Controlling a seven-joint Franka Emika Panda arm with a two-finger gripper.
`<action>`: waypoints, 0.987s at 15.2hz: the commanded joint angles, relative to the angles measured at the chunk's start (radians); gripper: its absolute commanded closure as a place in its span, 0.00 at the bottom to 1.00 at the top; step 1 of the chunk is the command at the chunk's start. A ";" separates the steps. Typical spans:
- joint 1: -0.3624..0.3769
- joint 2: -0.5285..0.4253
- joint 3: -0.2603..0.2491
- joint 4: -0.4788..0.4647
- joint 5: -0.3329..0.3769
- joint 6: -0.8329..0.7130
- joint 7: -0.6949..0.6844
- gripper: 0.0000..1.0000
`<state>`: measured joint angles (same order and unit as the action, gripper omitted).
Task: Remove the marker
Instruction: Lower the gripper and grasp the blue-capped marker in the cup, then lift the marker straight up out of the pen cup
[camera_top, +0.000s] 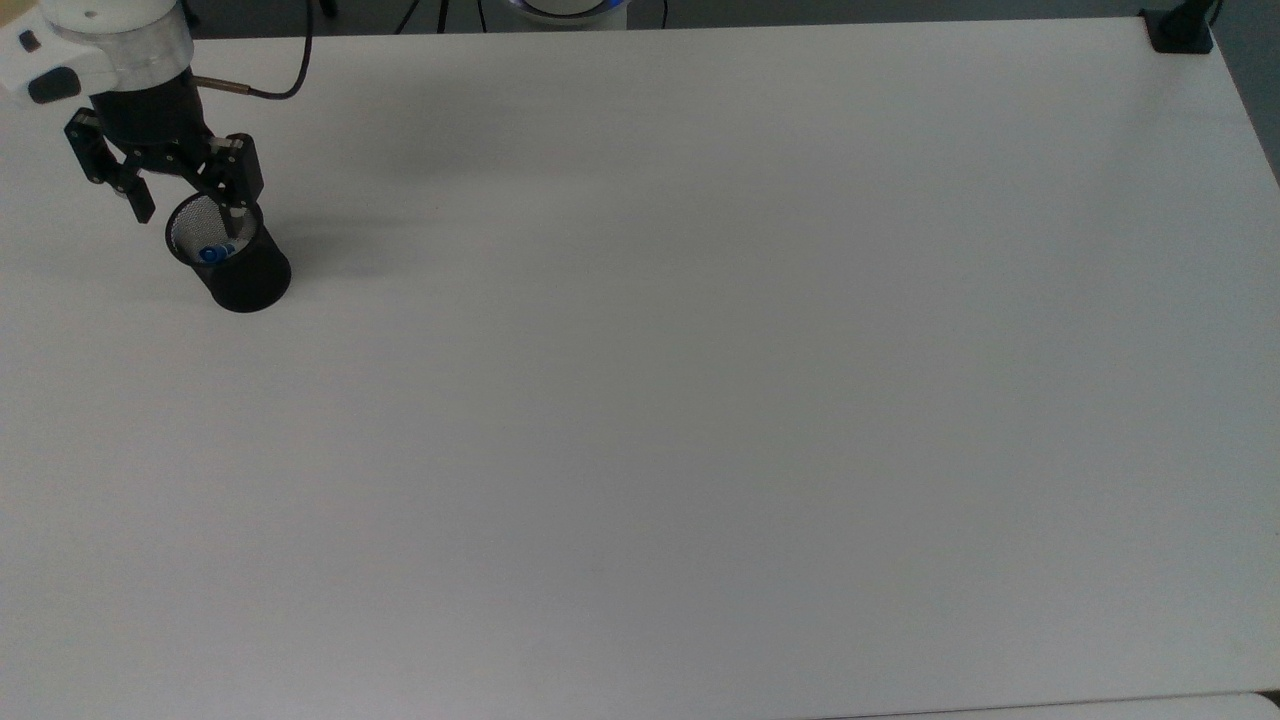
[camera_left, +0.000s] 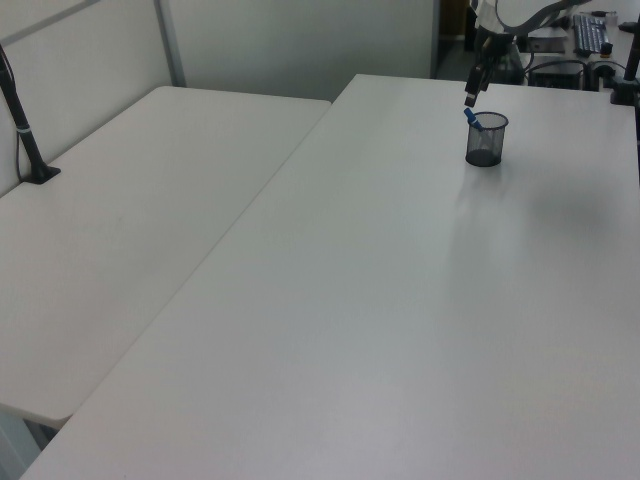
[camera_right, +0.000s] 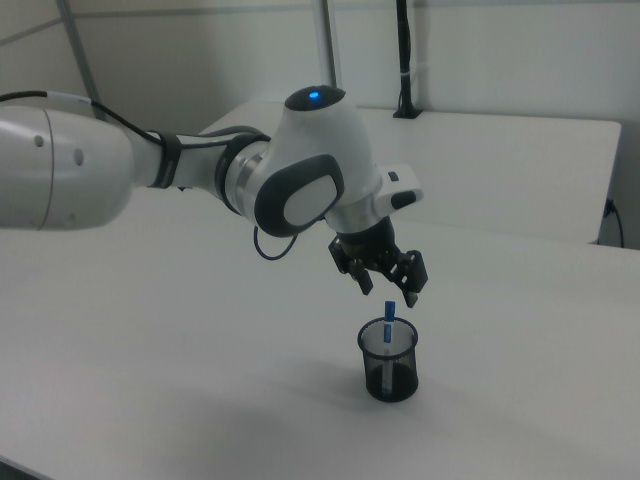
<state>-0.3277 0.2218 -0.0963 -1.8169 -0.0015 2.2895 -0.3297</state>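
Note:
A black mesh cup (camera_top: 243, 275) (camera_left: 486, 140) (camera_right: 388, 362) stands on the white table near the top view's left edge. The marker (camera_top: 212, 253) (camera_left: 471, 118) (camera_right: 390, 312) leans inside it, its blue cap poking above the rim. My gripper (camera_top: 188, 218) (camera_left: 474, 88) (camera_right: 387, 290) hangs open just above the cup's mouth. In the right view its fingers stand to either side of the cap, slightly above it. Nothing is between the fingers.
The wide white table (camera_top: 700, 400) stretches to the top view's right. A black clamp mount (camera_top: 1180, 30) sits at its far right corner. A second table (camera_left: 120, 200) with a black post (camera_left: 25, 130) adjoins at the left view's left.

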 joint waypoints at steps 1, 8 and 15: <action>0.007 0.008 -0.005 -0.067 0.017 0.125 0.000 0.22; 0.013 0.016 -0.005 -0.087 0.017 0.160 0.001 0.44; 0.016 0.007 0.001 -0.085 0.018 0.154 0.000 0.85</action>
<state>-0.3222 0.2527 -0.0932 -1.8771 -0.0004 2.4243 -0.3291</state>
